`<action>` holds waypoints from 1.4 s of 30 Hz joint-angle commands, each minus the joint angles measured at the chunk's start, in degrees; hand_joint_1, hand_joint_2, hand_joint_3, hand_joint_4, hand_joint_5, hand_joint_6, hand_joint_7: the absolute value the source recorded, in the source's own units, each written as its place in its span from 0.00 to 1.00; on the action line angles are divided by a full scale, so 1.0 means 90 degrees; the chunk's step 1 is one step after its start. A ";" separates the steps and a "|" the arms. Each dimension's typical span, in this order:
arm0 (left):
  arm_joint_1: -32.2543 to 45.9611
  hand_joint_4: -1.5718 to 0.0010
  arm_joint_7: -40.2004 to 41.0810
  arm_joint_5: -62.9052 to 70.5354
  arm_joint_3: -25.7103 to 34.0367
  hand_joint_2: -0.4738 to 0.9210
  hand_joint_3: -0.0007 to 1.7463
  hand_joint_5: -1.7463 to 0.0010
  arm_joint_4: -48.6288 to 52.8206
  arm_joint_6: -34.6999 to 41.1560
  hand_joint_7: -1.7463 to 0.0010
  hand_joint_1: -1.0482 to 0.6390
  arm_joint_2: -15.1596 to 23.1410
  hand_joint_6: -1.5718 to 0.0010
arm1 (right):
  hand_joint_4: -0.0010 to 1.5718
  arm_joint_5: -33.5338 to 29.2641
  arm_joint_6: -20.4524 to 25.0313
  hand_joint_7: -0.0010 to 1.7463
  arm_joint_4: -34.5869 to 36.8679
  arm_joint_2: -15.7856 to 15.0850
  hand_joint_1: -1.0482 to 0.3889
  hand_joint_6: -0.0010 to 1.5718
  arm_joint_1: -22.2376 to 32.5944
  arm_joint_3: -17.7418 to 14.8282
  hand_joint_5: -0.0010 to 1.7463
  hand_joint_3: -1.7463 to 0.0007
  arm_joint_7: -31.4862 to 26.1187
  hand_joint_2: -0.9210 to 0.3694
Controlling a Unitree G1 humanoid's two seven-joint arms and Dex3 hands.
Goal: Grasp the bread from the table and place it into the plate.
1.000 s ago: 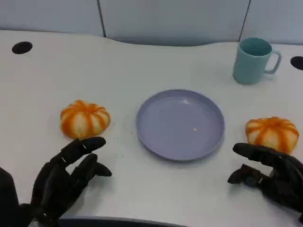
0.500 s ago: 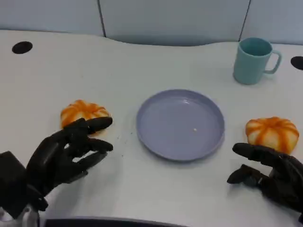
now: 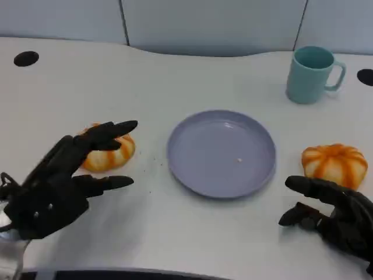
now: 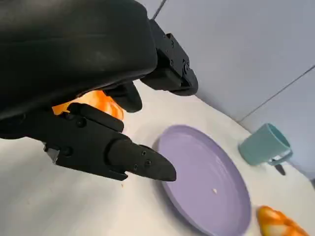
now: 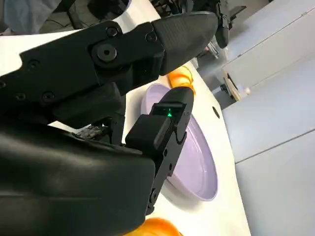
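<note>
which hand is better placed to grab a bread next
Left. The left hand is raised with open fingers reaching over the left bread. The right hand sits low, short of the right bread.

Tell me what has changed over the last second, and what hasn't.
The left hand rose from the table's near edge and reached forward over the left orange-and-white striped bun, fingers spread above it, not yet gripping. The right hand, the right striped bun, the round lavender plate and the teal mug stayed put.
</note>
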 commanded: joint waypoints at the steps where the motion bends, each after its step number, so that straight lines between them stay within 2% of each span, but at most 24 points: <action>1: -0.0274 0.91 0.0493 0.0682 -0.0271 0.99 0.00 0.67 -0.0013 -0.0073 1.00 0.26 0.0466 0.77 | 0.36 -0.0011 0.0031 0.01 0.0014 -0.0027 0.46 0.61 0.0148 -0.0031 0.66 0.94 -0.0069 0.00; 8: -0.0621 0.86 0.1293 0.2134 -0.0830 0.98 0.00 0.78 -0.0208 0.0362 1.00 0.21 0.0950 0.75 | 0.36 0.0024 0.0063 0.01 0.0017 -0.0016 0.46 0.61 0.0161 -0.0036 0.66 0.94 -0.0028 0.00; 27: -0.0638 0.82 0.1438 0.2110 -0.1025 0.98 0.00 0.85 -0.0265 0.0527 1.00 0.21 0.1051 0.74 | 0.35 0.0030 0.0061 0.01 0.0012 -0.0020 0.46 0.61 0.0164 -0.0025 0.66 0.94 -0.0031 0.00; 28: -0.0822 0.82 0.1375 0.2599 -0.1241 0.98 0.00 0.85 -0.0317 0.0805 1.00 0.21 0.1154 0.74 | 0.35 0.0010 0.0024 0.01 -0.0003 -0.0017 0.46 0.61 0.0173 -0.0015 0.66 0.94 -0.0064 0.00; 30: -0.1665 0.88 0.0889 0.3573 -0.1897 0.97 0.00 0.89 0.0176 0.1658 1.00 0.20 0.1134 0.79 | 0.35 -0.0014 -0.0001 0.01 -0.0024 -0.0010 0.45 0.60 0.0186 0.0007 0.66 0.94 -0.0089 0.00; 32: -0.2133 0.90 0.0686 0.3886 -0.2220 0.96 0.00 0.90 0.0556 0.2089 1.00 0.20 0.1019 0.81 | 0.35 -0.0062 0.0015 0.01 -0.0123 -0.0008 0.45 0.60 0.0231 0.0050 0.66 0.94 -0.0208 0.00; 42: -0.2558 0.90 0.0698 0.3833 -0.2729 0.98 0.00 0.91 0.0897 0.2620 1.00 0.19 0.0917 0.83 | 0.35 0.0031 0.0087 0.01 -0.0095 0.0007 0.45 0.60 0.0225 0.0001 0.66 0.95 -0.0120 0.00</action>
